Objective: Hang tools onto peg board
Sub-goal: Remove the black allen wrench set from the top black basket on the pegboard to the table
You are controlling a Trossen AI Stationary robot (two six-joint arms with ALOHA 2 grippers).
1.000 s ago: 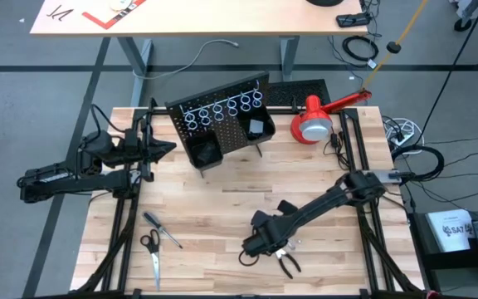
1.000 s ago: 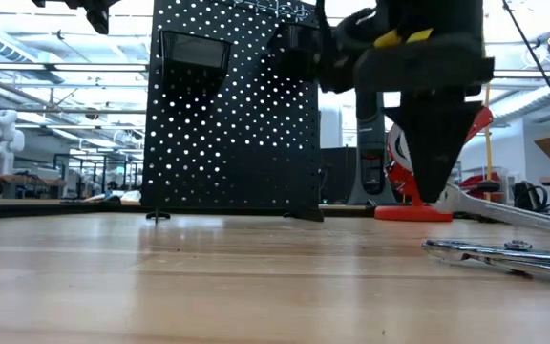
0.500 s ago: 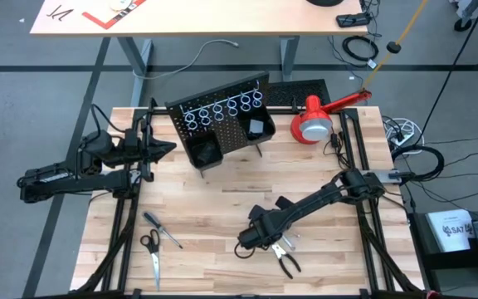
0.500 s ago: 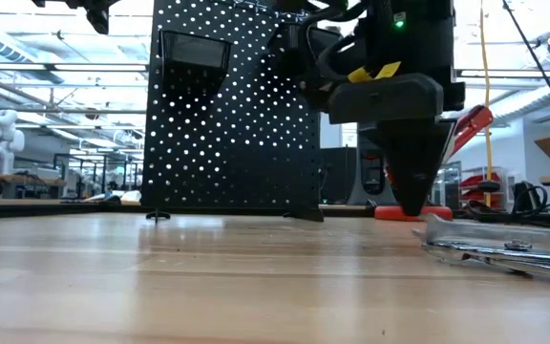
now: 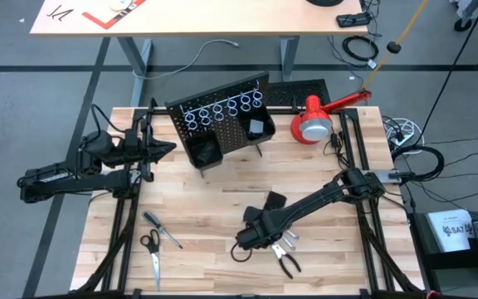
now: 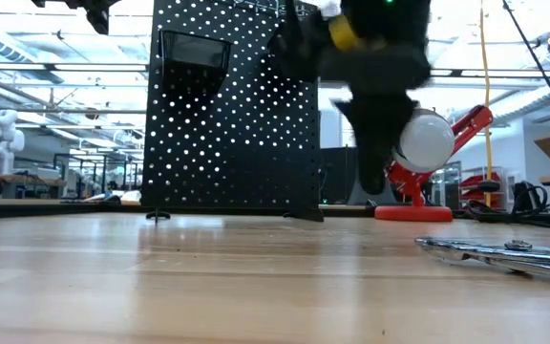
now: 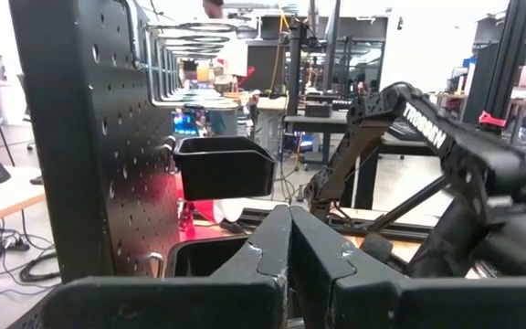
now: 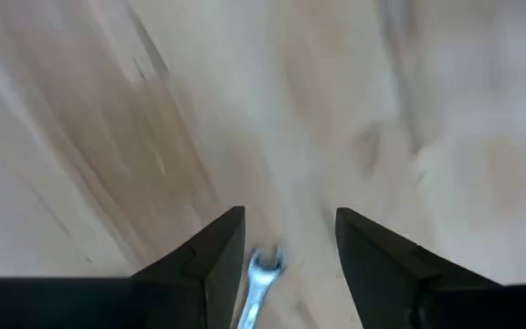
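— What's on your left?
— Your left claw (image 7: 290, 239) waits closed and empty beside the black perforated peg board (image 5: 222, 124). Black-handled scissors (image 5: 151, 252) and a thin screwdriver (image 5: 163, 230) lie on the wooden desk (image 5: 214, 187).
— And right?
— Your right claw (image 8: 286, 245) stands parted, holding nothing, over a silver wrench (image 8: 256, 285). Black-handled pliers (image 5: 287, 263) lie just beside.

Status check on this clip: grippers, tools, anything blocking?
Right gripper open, low over the silver wrench, nothing held. Left gripper shut, parked beside the peg board. Pliers, scissors, screwdriver unhung. No obstruction visible.
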